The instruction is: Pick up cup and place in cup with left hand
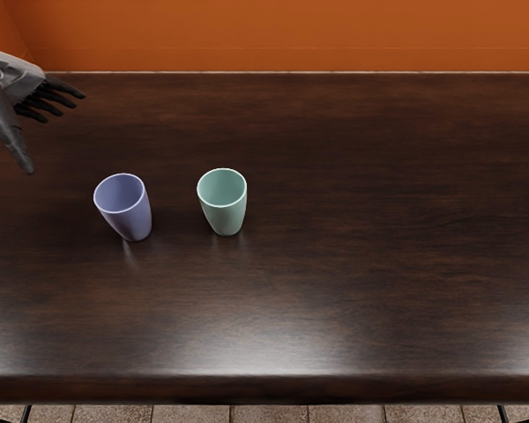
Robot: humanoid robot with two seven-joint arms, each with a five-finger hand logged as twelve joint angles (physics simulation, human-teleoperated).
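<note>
Dark wood worktop (379,229). Left hand (16,81) is over its far-left part, fingers spread, holding nothing. Blue cup (130,214) and green cup (225,209) both stand upright in the left half, about midway between far and near edges, long axes vertical, apart. Blue is nearer the hand: go right and toward the near edge. Likely the one to grab; green lies just beyond, further right.
</note>
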